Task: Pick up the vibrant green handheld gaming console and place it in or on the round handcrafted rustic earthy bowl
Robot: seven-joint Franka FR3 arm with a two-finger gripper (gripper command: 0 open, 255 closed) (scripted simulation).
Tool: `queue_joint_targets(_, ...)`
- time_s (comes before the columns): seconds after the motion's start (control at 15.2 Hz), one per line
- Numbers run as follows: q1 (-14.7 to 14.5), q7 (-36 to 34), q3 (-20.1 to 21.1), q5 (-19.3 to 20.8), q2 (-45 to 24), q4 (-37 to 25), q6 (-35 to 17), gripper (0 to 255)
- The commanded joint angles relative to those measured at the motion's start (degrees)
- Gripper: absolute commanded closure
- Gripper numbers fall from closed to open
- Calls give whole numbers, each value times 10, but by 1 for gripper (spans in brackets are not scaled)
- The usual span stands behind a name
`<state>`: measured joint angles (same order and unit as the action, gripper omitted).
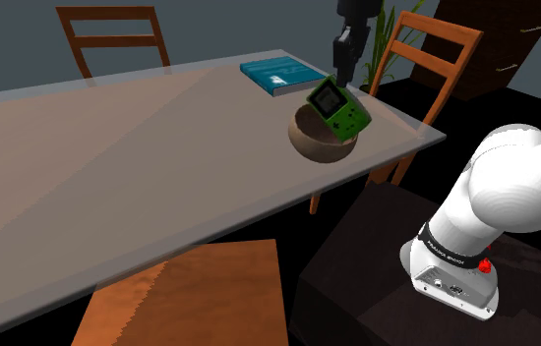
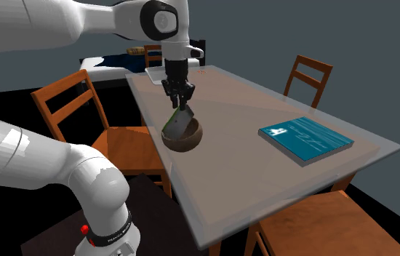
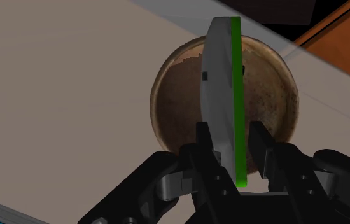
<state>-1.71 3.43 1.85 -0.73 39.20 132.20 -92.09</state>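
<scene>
The green handheld console [image 1: 338, 108] has a grey back and a small screen. It leans tilted in the round brown bowl [image 1: 314, 145], its lower end inside and its upper end above the rim. My gripper [image 1: 341, 79] hangs straight above it. From the hand camera the console [image 3: 223, 95] stands edge-on over the bowl [image 3: 174, 102], its near end between my fingers [image 3: 261, 141]. A thin gap shows between the green face and one finger, so the gripper [image 3: 231, 143] is open. The other side camera shows the spread gripper [image 2: 180, 103] just over the console [image 2: 180, 122] and the bowl [image 2: 185, 138].
A teal book [image 1: 281, 75] lies on the table [image 1: 111, 167] just behind the bowl in the shoulder view. Wooden chairs [image 1: 426, 59] stand around the table. The bowl sits close to the table edge nearest my stand [image 1: 396, 265].
</scene>
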Motion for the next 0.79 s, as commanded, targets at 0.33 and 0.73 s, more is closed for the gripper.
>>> queue_joint_targets(0.33,0,0,0,0,0,0,0,0)
queue_joint_targets(0.73,0,0,0,1,-15,-69,53,0)
